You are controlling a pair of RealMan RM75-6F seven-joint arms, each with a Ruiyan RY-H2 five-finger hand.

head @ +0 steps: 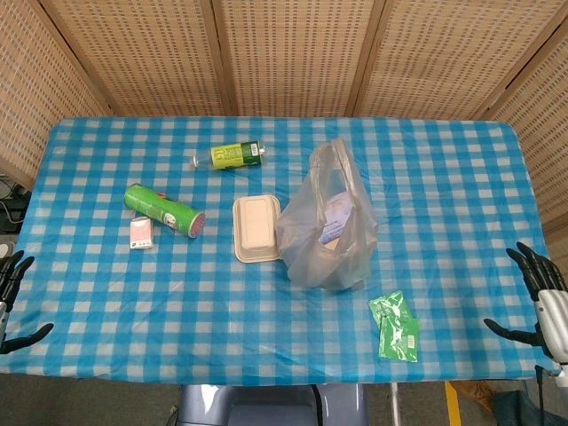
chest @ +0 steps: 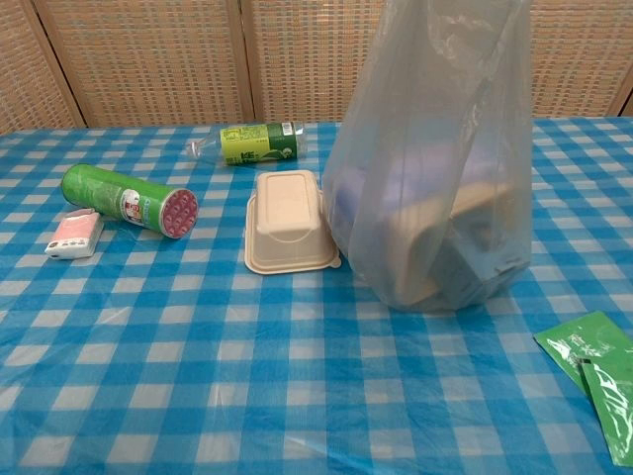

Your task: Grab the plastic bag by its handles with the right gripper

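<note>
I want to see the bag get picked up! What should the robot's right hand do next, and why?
Probably reach the right hand up and inward toward the plastic bag. The hand sits open at the table's near right edge, far from the bag, holding nothing, and the bag's handles stand upright and free at the top.

Blue-and-white checked tablecloth [head: 444, 204] covers the table. Green bottle [head: 232, 155] lies on its side toward the far edge, clear cap end pointing left. Green cylindrical can [head: 164, 210] lies tilted on its side at left, red-dotted end facing near-right. Small pink-and-white box [head: 141, 232] sits just beside the can's near-left side, touching or nearly so. Beige clamshell container [head: 256, 227], lid closed, sits mid-table, right of the can. Two green sachets [head: 396, 326] lie overlapping near the front right edge. Woven wicker screen panels [head: 293, 53] stand behind the table.
</note>
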